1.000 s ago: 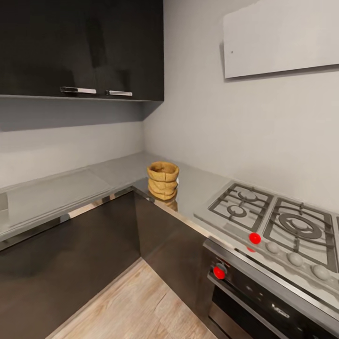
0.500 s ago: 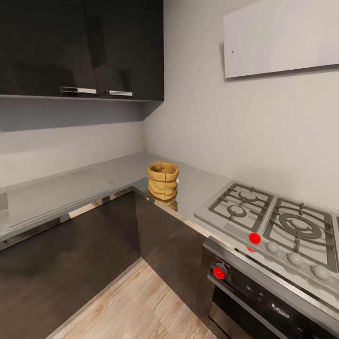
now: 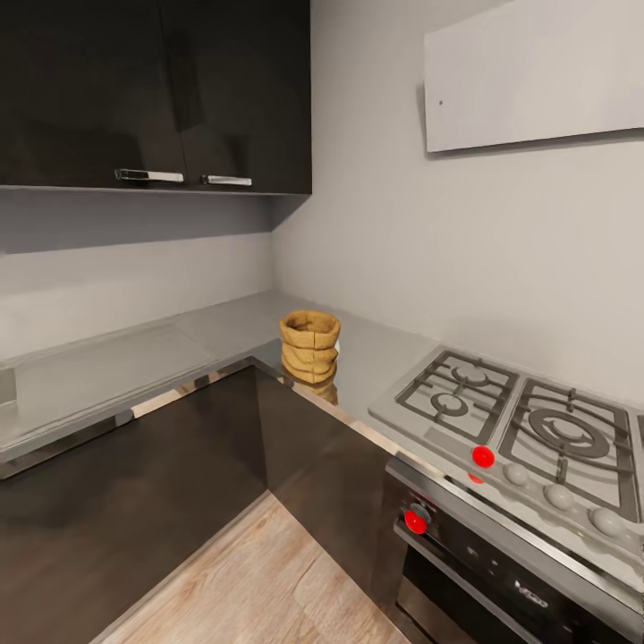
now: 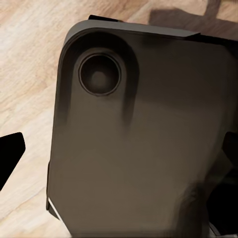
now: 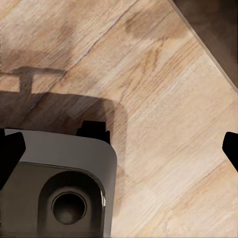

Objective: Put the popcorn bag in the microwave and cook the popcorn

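Wall (image 3: 402, 241): pale grey, meets in a corner behind the table. A light panel (image 3: 537, 76) hangs on it toward 1 o'clock in the head view.

Table (image 3: 107, 367): long L-shaped grey metal worktop with a shiny steel edge, running from 9 o'clock around the corner to 3 o'clock, above dark brown cabinets (image 3: 134, 501).

Upper cabinets (image 3: 152, 89): glossy black, at 11 o'clock, two steel handles along the lower edge.

Floor (image 3: 259, 581): light wood planks, at 6 o'clock. The same planks fill the background of both wrist views.

Gas hob (image 3: 519, 429): steel with dark grey grates, at 4 o'clock, set into the table. Pale knobs along its front, one red knob (image 3: 483, 456) among them. Below it a black built-in oven (image 3: 501, 581) with a second red knob (image 3: 415, 521).

Robot base (image 4: 134, 144): dark rounded housing with a round recess, seen below the left wrist camera; a corner of it also sits in the right wrist view.

Popcorn bag (image 3: 309, 346): squat tan crumpled sack, rolled rim, mouth up, upright on the table just at the inner corner, near picture centre, well apart from the hob. Its reflection shows on the steel edge below. Contents not discernible.

Left claw (image 4: 119, 158): dark fingertips at opposite edges of its wrist view, spread wide, released, nothing between them.

Right claw (image 5: 119, 148): fingertips likewise at opposite edges, released, over bare floor.
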